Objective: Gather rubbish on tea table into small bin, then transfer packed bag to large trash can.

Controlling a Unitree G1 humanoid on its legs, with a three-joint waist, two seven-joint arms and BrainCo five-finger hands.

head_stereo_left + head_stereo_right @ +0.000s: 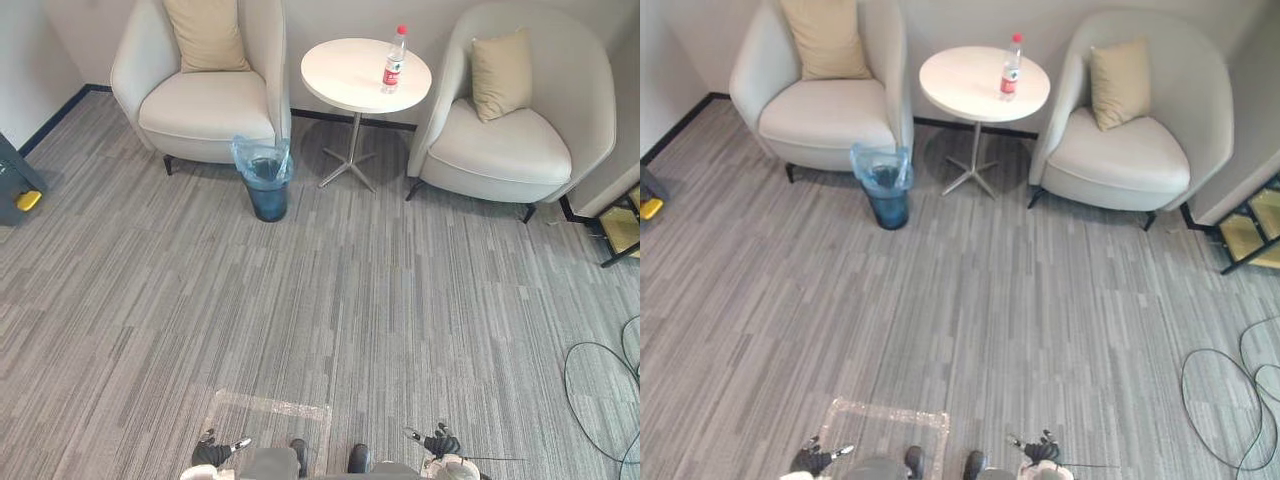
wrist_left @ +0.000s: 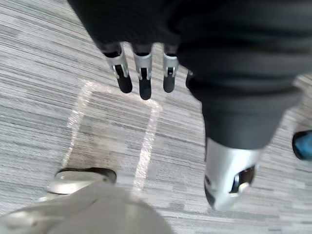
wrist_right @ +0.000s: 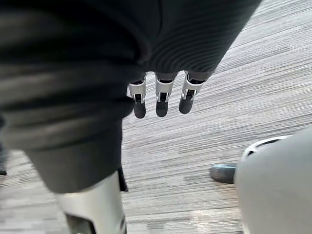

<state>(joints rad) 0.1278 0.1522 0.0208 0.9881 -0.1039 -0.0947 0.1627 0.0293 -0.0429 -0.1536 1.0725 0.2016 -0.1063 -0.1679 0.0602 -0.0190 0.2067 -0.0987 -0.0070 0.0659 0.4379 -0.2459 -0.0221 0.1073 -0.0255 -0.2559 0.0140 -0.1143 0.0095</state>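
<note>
- Two hands hang low at the bottom edge of the head views: the left hand (image 1: 214,452) at lower left of centre, the right hand (image 1: 441,442) at lower right of centre, well apart from each other.
- In its wrist view the left hand's fingers (image 2: 143,73) are straight and released, with nothing in them; past them lies the grey striped carpet (image 1: 330,300) with a taped square (image 1: 270,412) on it.
- The right hand's fingers (image 3: 161,99) are likewise straight and slack over the bare carpet, grasping nothing.
- The small bin (image 1: 266,180) stands upright on the carpet in the upper middle of the frame, lined with a blue bag (image 1: 243,153) whose rim folds over its edge; what lies inside I cannot tell.
- The bin is just beside the front corner of a pale armchair (image 1: 205,108) at upper left, which carries a tan cushion (image 1: 207,30).
- Right of the bin, the round white desk (image 1: 345,75) stands on one thin leg.
- A bottle (image 1: 394,60) with a red cap stands upright near the desk's right rim.
- A second armchair (image 1: 512,145) with another cushion (image 1: 500,72) fills the upper right.
</note>
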